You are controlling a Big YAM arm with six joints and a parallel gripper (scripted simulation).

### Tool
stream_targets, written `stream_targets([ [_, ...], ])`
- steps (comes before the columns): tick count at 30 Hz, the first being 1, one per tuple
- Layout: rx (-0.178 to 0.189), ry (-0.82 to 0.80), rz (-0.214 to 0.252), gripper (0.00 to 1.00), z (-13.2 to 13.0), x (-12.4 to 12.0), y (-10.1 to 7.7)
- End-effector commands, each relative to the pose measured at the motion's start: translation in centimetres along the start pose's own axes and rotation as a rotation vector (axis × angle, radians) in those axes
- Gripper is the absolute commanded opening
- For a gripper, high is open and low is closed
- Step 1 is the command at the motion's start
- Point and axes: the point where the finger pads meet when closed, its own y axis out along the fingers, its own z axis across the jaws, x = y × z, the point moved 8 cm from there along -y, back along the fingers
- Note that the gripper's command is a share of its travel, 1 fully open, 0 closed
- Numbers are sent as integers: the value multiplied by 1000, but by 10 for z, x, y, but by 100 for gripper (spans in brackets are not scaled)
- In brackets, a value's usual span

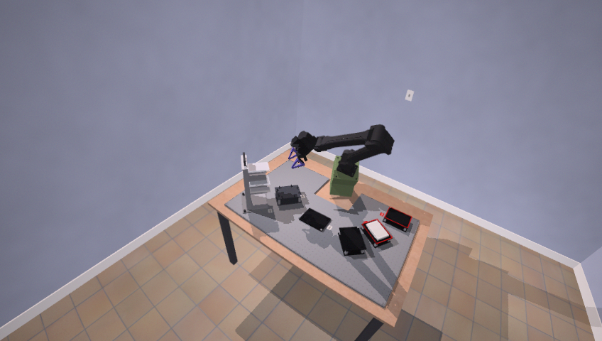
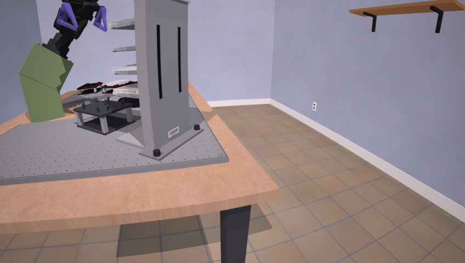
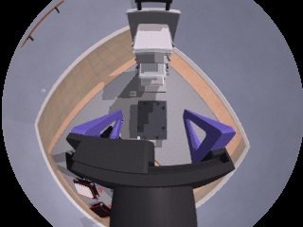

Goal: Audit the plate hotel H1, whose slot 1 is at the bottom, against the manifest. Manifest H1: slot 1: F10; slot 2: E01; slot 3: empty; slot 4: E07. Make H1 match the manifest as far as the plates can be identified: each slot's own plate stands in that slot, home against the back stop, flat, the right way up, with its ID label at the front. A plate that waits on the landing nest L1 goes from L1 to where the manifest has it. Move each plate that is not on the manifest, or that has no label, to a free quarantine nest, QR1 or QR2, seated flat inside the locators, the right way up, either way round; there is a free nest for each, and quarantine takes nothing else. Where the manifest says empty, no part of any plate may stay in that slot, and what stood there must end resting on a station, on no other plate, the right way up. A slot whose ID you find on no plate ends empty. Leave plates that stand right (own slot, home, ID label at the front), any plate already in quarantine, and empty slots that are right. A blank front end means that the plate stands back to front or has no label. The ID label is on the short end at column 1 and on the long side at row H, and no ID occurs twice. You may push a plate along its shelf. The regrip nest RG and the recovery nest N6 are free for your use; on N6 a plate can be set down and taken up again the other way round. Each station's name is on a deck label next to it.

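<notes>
- Gripper (image 1: 297, 160) hung high in the air near the far edge of the table (image 1: 270, 249), fully open, blue fingers spread wide, nothing between them.
- Faced the open front of the grey shelf tower (image 2: 162, 64), well apart from it, at about the level of the top shelf in the exterior view.
- Carried by a black arm (image 1: 350, 139) rising from a green block (image 1: 343, 181) at the back of the table.
- Tower stood at the left end of the grey perforated board (image 1: 371, 270), bolted down, a barcode sticker on its foot.
- White plate (image 1: 258, 167) lay on the top shelf; seen from the wrist as a pale rectangle (image 3: 153, 40) under the tower's handle.
- Lower shelves showed pale shapes, too small to tell plates from bare shelves; no label readable in any view.
- Raised black stand (image 1: 287, 195) on legs sat just beside the tower's front.
- Flat black nest (image 1: 314, 219) lay near the middle of the board, another black nest (image 1: 351, 240) to its right.
- Red-rimmed nest (image 1: 376, 231) held a white plate (image 1: 375, 229), lying flat within the rim.
- Second red-rimmed nest (image 1: 397, 217) just beyond it showed only a dark inside.
- Small white tags beside the nests, unreadable.
</notes>
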Motion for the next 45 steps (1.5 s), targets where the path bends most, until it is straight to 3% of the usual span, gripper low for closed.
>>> stream_targets([
  [1, 7, 2, -13, 100, 1, -1, 9],
  [5, 7, 2, -13, 100, 1, -6, 13],
  [6, 8, -31, -47, 100, 0, 19, 16],
  [7, 7, -33, -50, 100, 0, 21, 16],
  [45, 13, -27, -45, 100, 3, 51, 50],
])
